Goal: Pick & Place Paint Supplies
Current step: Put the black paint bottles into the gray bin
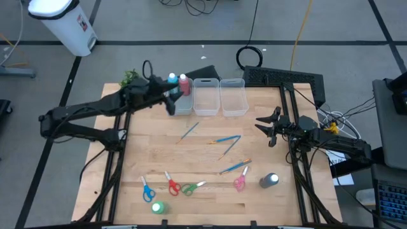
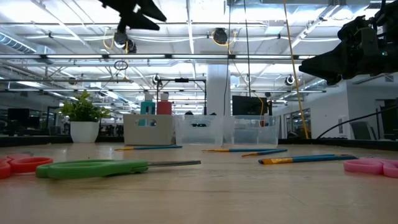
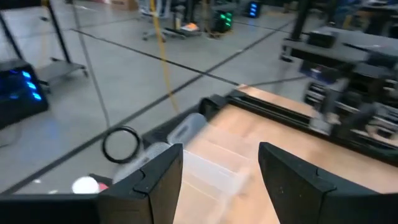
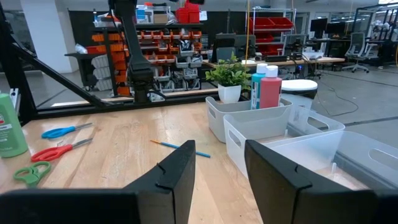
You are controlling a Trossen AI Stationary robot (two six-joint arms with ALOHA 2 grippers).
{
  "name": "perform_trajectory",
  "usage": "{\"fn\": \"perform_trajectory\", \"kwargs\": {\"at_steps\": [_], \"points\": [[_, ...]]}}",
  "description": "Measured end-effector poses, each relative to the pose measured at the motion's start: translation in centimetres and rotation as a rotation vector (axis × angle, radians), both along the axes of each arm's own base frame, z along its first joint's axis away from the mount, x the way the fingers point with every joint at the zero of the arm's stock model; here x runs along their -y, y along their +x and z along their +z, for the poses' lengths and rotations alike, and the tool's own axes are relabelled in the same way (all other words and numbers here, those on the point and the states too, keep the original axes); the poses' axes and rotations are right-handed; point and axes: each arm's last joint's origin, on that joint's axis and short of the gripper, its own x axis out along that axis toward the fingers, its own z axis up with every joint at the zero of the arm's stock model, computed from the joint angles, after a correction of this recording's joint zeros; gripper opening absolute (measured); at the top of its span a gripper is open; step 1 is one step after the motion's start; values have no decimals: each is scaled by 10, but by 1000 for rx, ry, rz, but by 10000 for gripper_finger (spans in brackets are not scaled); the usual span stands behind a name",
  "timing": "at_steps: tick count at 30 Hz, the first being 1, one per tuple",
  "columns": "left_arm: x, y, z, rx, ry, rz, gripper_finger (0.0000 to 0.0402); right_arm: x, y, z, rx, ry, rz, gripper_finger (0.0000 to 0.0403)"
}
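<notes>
The blue bottle (image 1: 172, 78) and pink-red bottle (image 1: 184, 84) stand upright in the left clear bin (image 1: 183, 105). My left gripper (image 1: 172, 102) hovers open and empty above that bin's near-left corner; its fingers (image 3: 155, 180) frame blurred bins. My right gripper (image 1: 267, 124) is open and raised at the table's right side, holding nothing (image 4: 221, 168). Lying flat near the near edge are the blue scissors (image 1: 147, 189), red scissors (image 1: 172, 184), green scissors (image 1: 191, 187) and pink scissors (image 1: 240, 181). The green bottle (image 1: 157, 207) and dark grey bottle (image 1: 269, 180) rest on the table. Several brushes (image 1: 224, 140) lie mid-table.
Two more clear bins (image 1: 205, 97) (image 1: 233, 97) stand in a row with the first along the far edge. A small potted plant (image 1: 130, 77) sits at the far left corner. Bare wood lies between the bins and the brushes. Black frame rails run down both table sides.
</notes>
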Motion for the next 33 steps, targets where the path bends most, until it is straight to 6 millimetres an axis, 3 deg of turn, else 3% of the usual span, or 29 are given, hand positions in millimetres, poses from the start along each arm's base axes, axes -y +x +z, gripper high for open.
{"fn": "perform_trajectory", "kwargs": {"at_steps": [14,19,33], "points": [[46,-44,5,-87,-18,-199,218,0,0,0,0,0,0,130],[54,-58,-12,-85,34,-254,218,0,0,0,0,0,0,130],[64,-123,-66,-15,176,-344,218,0,0,0,0,0,0,130]]}}
